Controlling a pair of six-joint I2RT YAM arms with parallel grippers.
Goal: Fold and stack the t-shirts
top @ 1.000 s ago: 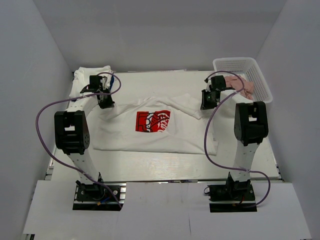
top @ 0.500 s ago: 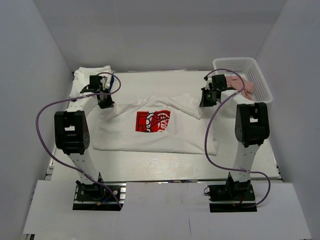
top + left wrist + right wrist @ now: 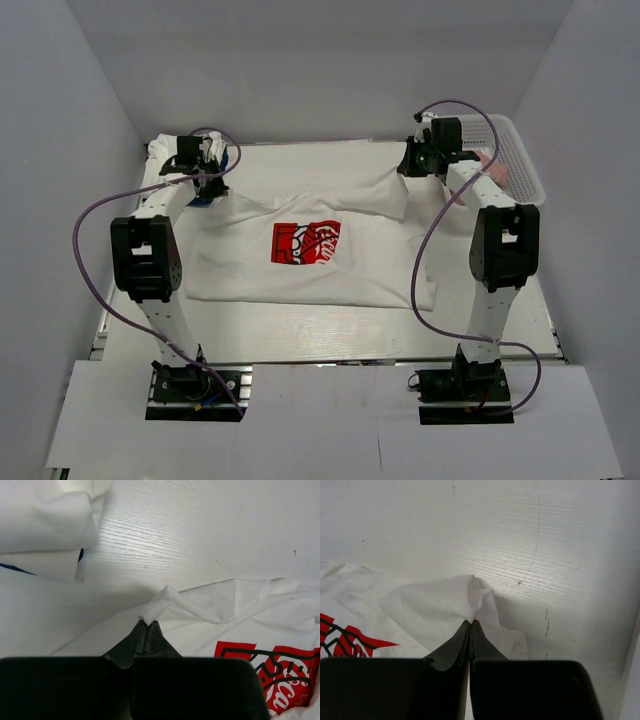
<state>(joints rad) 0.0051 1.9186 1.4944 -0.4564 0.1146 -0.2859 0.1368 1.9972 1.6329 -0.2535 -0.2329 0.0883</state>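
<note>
A white t-shirt (image 3: 310,270) with a red square chest print (image 3: 305,242) lies spread on the table. My left gripper (image 3: 205,185) is shut on the shirt's far left edge, pinching a fold of cloth (image 3: 156,607) lifted off the table. My right gripper (image 3: 415,165) is shut on the shirt's far right edge, holding a bunch of cloth (image 3: 472,597) raised above the table. The cloth is stretched between both grippers. A folded white bundle (image 3: 172,152) lies at the far left corner and shows in the left wrist view (image 3: 45,522).
A white plastic basket (image 3: 520,165) with pinkish cloth (image 3: 495,170) inside stands at the far right. White walls enclose the table on three sides. The near table edge (image 3: 330,362) runs in front of the arm bases.
Both grippers have moved away toward the far edge, pulling the shirt's top edge up and back with them. The right gripper moved farther, up near the basket.
</note>
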